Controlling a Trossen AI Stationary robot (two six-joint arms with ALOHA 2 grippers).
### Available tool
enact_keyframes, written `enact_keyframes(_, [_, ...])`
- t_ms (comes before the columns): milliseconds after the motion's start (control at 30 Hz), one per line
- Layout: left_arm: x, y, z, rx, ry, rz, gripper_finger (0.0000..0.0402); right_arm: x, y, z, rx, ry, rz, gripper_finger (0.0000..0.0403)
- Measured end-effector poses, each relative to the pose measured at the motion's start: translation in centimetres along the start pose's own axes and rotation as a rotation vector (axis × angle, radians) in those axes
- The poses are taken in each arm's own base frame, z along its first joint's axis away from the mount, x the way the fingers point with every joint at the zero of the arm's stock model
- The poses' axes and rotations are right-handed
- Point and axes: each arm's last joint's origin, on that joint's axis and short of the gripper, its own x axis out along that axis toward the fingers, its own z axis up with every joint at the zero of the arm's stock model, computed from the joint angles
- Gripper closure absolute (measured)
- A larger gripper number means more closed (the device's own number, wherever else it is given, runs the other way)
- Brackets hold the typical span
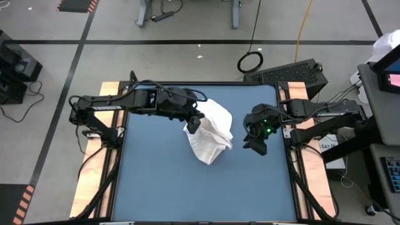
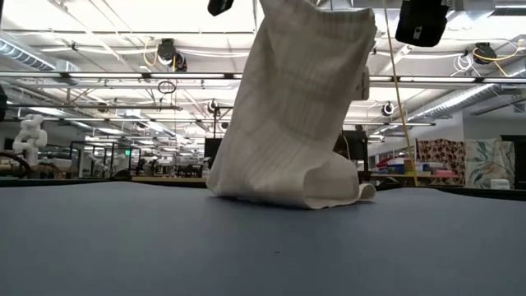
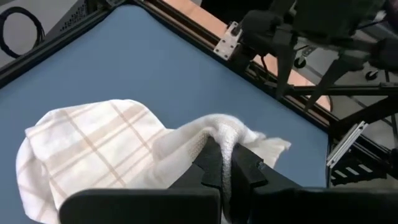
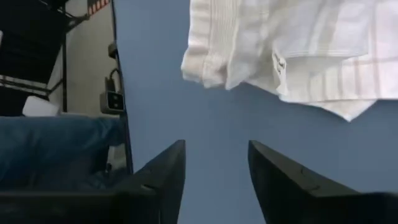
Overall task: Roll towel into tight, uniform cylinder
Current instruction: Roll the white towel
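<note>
Left gripper [image 1: 194,123] has its fingers pinched on a bunched edge of the towel [image 1: 211,134], lifting it so the lower end slumps on the table [image 1: 162,187] near mid-table. Right gripper [image 1: 255,145] waits just beside the towel, fingers spread with nothing between. No roll yet; the whole rolling looks still to do.

Blue table [image 1: 162,181], black cable coil [image 1: 250,61] on grey floor beyond it, keyboard [image 1: 294,72] nearby.
</note>
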Motion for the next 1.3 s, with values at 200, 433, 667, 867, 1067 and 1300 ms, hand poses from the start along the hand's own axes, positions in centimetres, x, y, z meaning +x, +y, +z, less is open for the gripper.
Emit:
enact_keyframes(200, [0.0,0.0,0.0,0.000,0.002,0.001,0.0397,-0.2,-0.1,0.3,-0.065,-0.067,-0.059,0.0246])
enact_keyframes(433, [0.0,0.0,0.0,0.000,0.001,0.000,0.0397,0.0,0.0,1.3,-0.128,-0.178,-0.120,0.0257])
enact_keyframes(667, [0.0,0.0,0.0,-0.010,0.002,-0.002,0.0397,0.5,-0.2,2.1,-0.141,-0.214,-0.144,0.0257])
enact_keyframes(867, [0.0,0.0,0.0,-0.028,0.002,-0.005,0.0397,0.9,-0.1,3.0,-0.149,-0.274,-0.121,0.0257])
enact_keyframes(1067, [-0.2,0.3,-0.8,-0.069,0.089,0.020,0.0397,1.2,-0.8,3.2,-0.132,-0.256,-0.146,0.0257])
enact_keyframes(1300, [-0.7,0.0,-0.1,-0.074,0.045,-0.007,0.0397,1.1,-0.6,3.5,-0.148,-0.284,-0.139,0.0257])
